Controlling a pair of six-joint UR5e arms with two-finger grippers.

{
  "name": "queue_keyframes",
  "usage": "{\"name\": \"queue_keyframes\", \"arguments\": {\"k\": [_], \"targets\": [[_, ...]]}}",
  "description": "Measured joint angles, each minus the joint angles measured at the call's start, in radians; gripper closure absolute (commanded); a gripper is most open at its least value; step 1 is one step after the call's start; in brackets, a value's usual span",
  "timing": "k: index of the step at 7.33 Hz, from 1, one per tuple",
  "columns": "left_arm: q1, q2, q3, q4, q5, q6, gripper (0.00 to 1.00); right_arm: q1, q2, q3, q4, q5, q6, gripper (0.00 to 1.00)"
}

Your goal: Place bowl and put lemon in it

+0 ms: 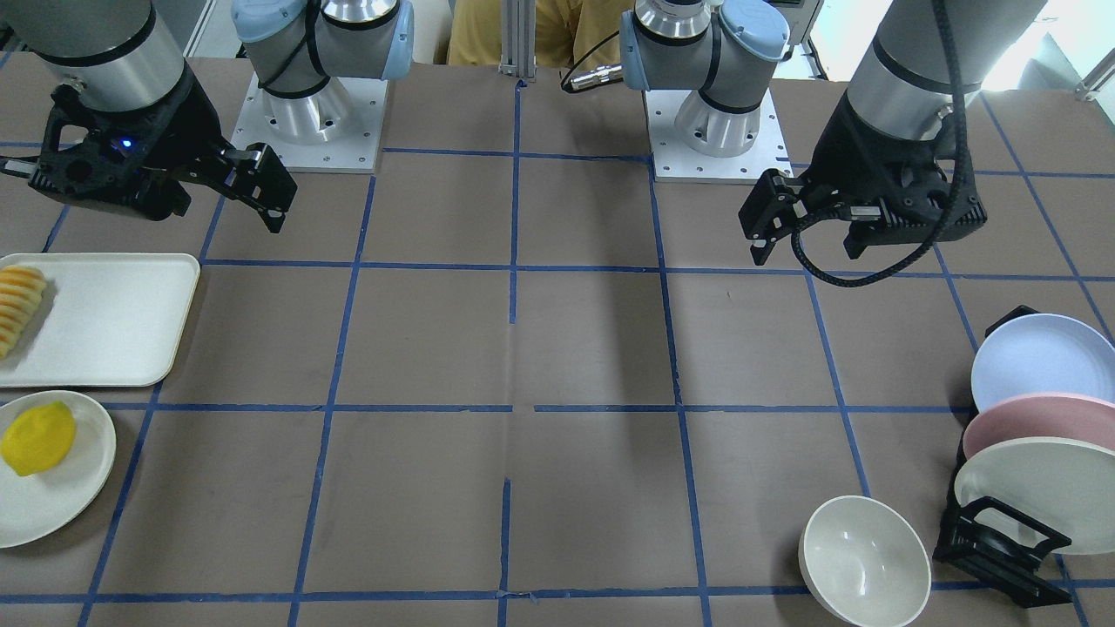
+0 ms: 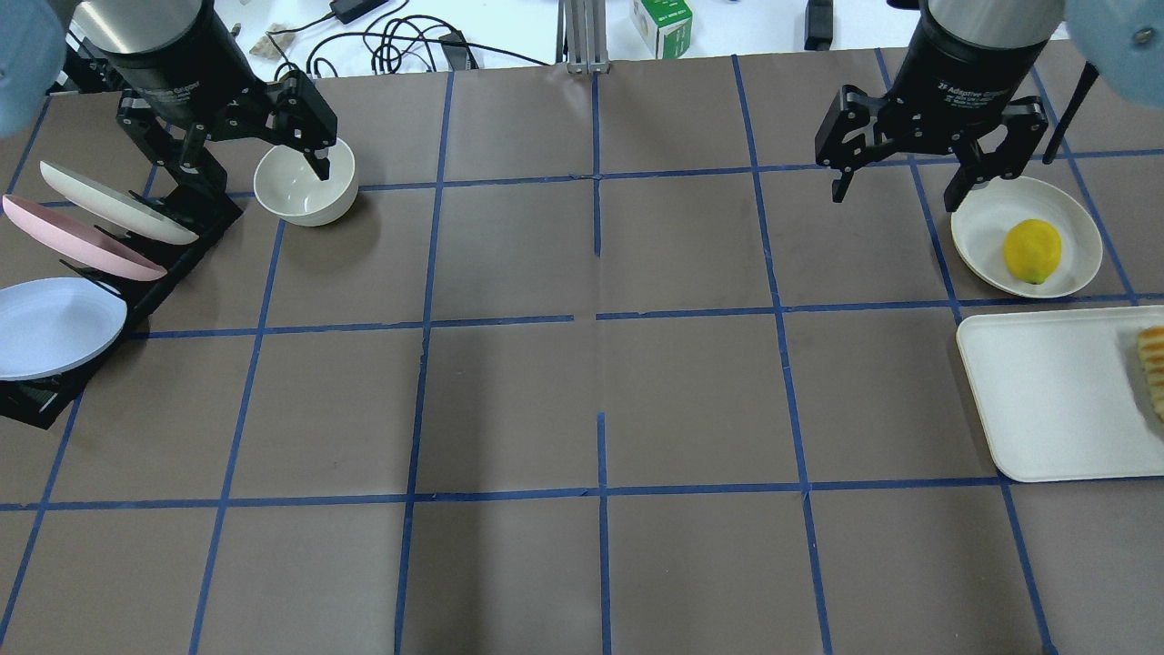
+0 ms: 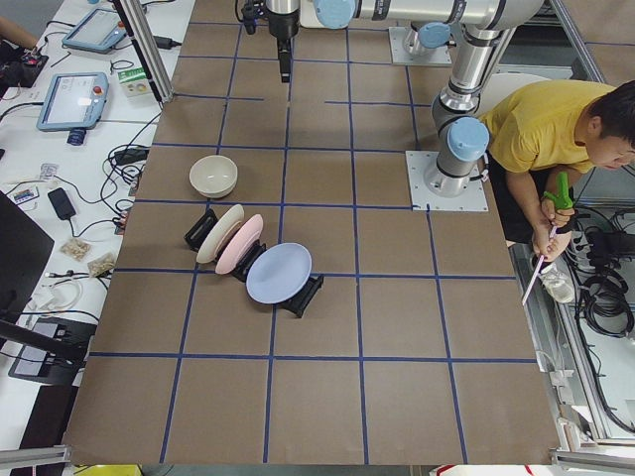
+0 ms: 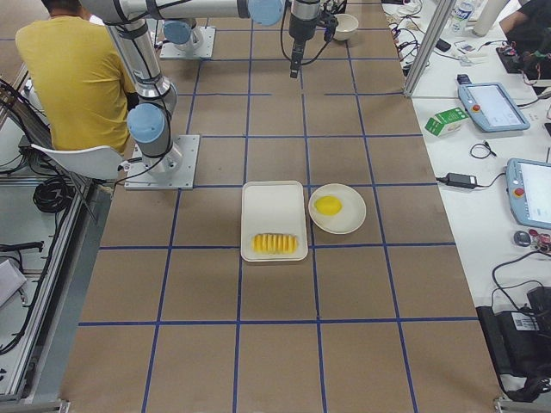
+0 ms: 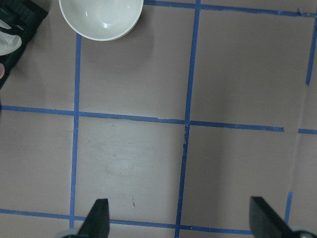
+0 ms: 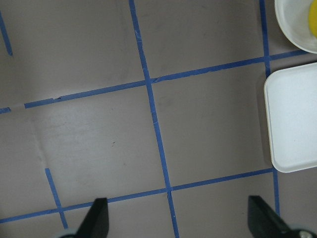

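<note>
Your left jaws stand wide apart with nothing between them, raised above the surface. In the left wrist view only brown covering and blue tape lines lie between the two fingertips. The bowl sits at the top edge of that view, outside the jaws. Your right jaws are spread just as wide and hold nothing. They hang over bare surface, with the tray and the plate off at the edge of the right wrist view.

The bowl stands upright and empty on the robot's left side, at the operators' edge of the surface. It is just beside the end of the black rack. That rack holds three plates on edge — blue, pink and white.

The lemon lies on the plate on the robot's right side, towards one rim — well apart from the bowl, across the whole width of the surface. The plate sits just beside the tray. On the tray's outer end lies a row of sliced food.
</note>
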Motion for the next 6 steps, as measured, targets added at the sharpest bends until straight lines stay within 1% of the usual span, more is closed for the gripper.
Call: {"name": "queue_keyframes", "arguments": {"k": [2, 3, 4, 6], "targets": [[0.0, -0.004, 0.006, -0.008, 0.002, 0.018, 0.0, 0.0, 0.0, 0.0, 0.004, -0.001, -0.001, 0.0], [0.023, -0.026, 0.015, 0.016, 0.0, 0.062, 0.0, -0.001, -0.001, -0.001, 0.019, -0.007, -0.006, 0.0], [0.076, -0.08, 0.032, 0.06, -0.013, 0.117, 0.0, -0.002, 0.0, -0.001, 0.036, -0.016, -0.013, 0.0], [0.201, -0.222, 0.055, 0.159, -0.076, 0.227, 0.0, -0.018, 0.006, -0.001, 0.044, -0.029, -0.017, 0.0]]}}
